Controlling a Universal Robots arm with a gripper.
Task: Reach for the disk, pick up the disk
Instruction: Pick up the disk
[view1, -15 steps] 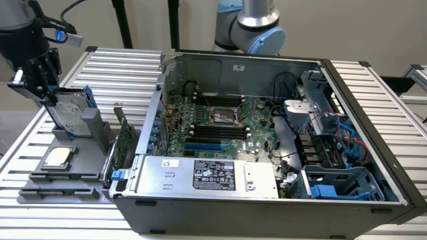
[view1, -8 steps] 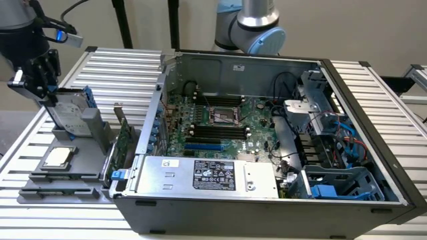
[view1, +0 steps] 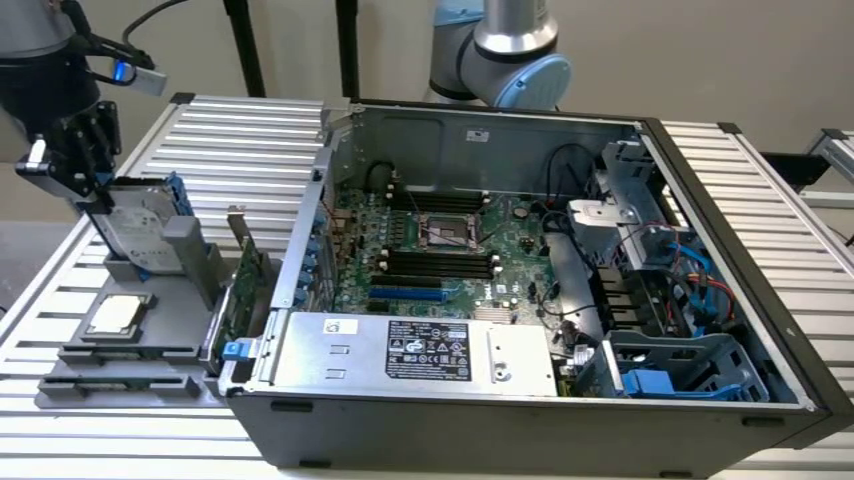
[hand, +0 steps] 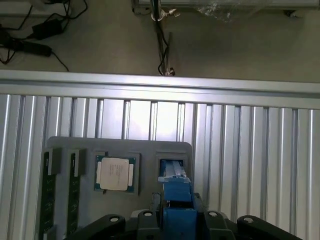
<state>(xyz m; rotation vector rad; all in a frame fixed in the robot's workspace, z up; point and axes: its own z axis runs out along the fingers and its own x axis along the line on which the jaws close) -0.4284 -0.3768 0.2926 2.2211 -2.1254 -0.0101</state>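
Blue-framed disk (view1: 136, 222) | upright in grey holder (view1: 190, 262) | top edge seemingly between jaws

Arm at exterior view's left, wrist upright, gripper (view1: 88, 182) pointing down.

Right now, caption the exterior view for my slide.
Claw at the blue-framed disk standing in a grey holder, beside an open computer case.

Soft, even indoor light fills the exterior view, shadows faint; the ribbed desk (view1: 247, 130) gleams pale toward 11 o'clock, while the open computer case (view1: 561, 135) sinks into shade along its wall at 3 o'clock. In the wrist view the desk's slats throw back white glare beside the dull grey floor (hand: 225, 45), and the disk (hand: 176, 200) sits in dimmer shade
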